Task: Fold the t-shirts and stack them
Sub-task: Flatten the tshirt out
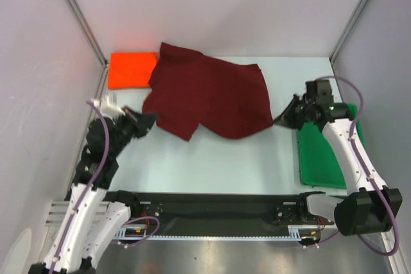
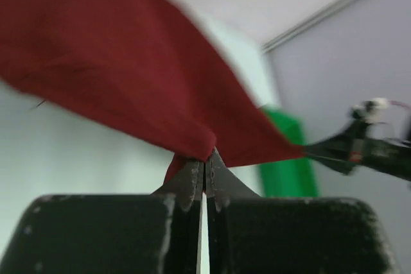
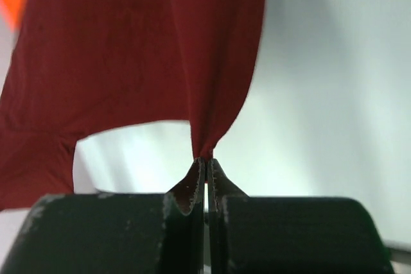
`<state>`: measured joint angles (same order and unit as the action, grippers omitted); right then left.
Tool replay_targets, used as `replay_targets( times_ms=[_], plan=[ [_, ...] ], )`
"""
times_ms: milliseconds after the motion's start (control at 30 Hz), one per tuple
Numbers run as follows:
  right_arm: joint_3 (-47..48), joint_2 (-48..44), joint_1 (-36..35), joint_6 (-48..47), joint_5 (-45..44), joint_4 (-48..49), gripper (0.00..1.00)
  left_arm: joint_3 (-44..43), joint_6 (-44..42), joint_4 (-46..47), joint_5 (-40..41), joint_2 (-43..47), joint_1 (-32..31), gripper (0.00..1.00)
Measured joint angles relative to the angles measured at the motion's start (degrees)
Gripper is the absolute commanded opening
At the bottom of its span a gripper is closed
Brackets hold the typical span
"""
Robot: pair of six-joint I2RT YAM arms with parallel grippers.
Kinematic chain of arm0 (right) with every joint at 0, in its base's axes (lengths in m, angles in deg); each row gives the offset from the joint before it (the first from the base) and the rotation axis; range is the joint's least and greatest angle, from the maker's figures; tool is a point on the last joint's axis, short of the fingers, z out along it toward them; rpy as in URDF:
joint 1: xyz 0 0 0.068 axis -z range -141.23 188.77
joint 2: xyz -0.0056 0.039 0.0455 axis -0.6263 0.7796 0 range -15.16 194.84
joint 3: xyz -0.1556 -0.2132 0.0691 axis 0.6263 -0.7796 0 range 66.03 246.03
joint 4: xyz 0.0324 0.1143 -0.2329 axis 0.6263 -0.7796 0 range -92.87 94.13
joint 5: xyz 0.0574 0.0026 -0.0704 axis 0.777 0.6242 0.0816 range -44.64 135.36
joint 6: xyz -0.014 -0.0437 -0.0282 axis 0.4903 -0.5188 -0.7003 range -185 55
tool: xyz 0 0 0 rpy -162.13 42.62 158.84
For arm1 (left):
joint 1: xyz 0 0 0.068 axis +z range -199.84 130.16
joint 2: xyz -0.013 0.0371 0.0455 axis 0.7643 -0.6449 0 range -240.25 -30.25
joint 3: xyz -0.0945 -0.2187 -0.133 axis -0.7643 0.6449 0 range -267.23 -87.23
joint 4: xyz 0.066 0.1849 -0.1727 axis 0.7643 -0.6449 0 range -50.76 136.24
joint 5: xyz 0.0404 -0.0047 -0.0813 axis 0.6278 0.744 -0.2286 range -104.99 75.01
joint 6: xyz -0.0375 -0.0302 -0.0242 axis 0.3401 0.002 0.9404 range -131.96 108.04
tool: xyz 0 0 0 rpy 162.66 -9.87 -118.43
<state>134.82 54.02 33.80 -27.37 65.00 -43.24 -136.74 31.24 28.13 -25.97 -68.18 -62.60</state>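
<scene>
Left gripper [image 2: 204, 162]: your fingers are pressed together on a pinch of the maroon shirt [image 1: 209, 97] at its left edge; the cloth fans away from the tips
Right gripper [image 3: 205, 160]: clamped tight on the shirt's right corner; it sits just beside the green tray [image 1: 324, 158]
Maroon shirt: held up in the air over the middle of the table [image 1: 212, 158]; stretched between your two arms
Orange shirt [image 1: 131, 70]: folded flat in the far left corner; its right edge shows beside the maroon shirt
</scene>
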Motion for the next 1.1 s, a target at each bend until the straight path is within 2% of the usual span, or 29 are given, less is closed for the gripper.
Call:
replay_targets(
  times_ms=[100,200,333,533,567,800,900,1100],
  plan=[
    [-8.6,-1.8,-1.7,-1.4,-1.5,-2.9,0.00,10.2,0.2,-11.1,6.4,9.2,-0.2,0.00],
    [-16.0,-3.4,-3.9,-2.2,-2.9,-4.2,0.00,15.2,2.0,-21.9,11.9,16.7,-0.2,0.00],
    [-23.1,-7.5,-5.4,-2.4,-5.8,-6.7,0.00,14.9,7.7,-31.2,18.3,20.3,-0.2,0.00],
    [-27.9,-9.9,-5.5,-2.3,-10.7,-9.9,0.00,10.6,17.0,-45.2,24.0,16.7,-0.3,0.07],
    [-28.6,-9.9,-5.5,-2.3,-11.3,-10.1,0.00,10.5,18.5,-46.4,24.1,16.3,-0.3,0.03],
    [-28.0,-10.0,-6.3,-2.1,-13.8,-13.3,0.00,10.0,26.9,-55.9,24.5,16.7,-0.3,0.01],
    [-26.1,-11.0,-6.9,-2.3,-14.5,-14.6,0.00,6.8,26.2,-57.1,26.1,17.2,-0.3,0.00],
    [-21.7,-12.9,-7.2,-2.4,-14.3,-15.8,0.00,1.9,20.9,-53.0,26.6,18.4,-0.3,0.00]
  ],
)
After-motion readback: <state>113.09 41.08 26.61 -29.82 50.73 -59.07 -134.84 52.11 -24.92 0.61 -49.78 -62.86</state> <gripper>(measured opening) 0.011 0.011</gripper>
